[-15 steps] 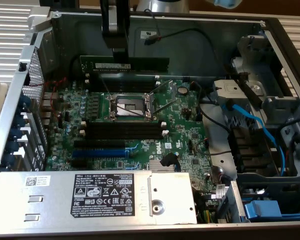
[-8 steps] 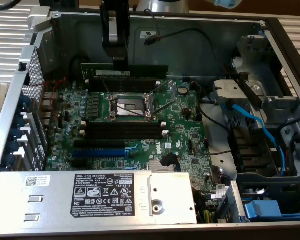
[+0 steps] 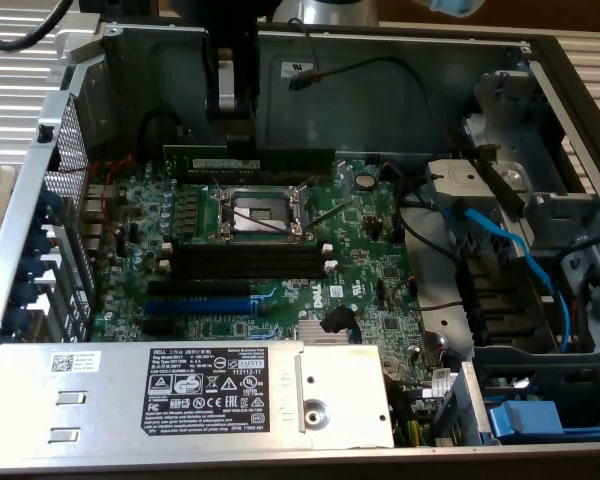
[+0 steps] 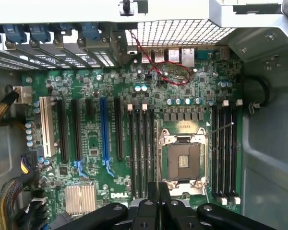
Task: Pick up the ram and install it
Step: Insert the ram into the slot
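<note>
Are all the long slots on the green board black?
No: the blue slot stands among black ones on the green board, and a white slot lies further out.

The motherboard (image 4: pixel 93 139) is glossy green laminate, the ram (image 3: pixel 270 160) a dark green board with a white paper label, the case (image 3: pixel 400 90) matt grey sheet metal, the gripper (image 4: pixel 158 186) smooth black.

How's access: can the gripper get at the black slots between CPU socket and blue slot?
Probably yes. The gripper, shut on the ram, hangs above the board; the black slots lie bare, no cable or card over them.
</note>
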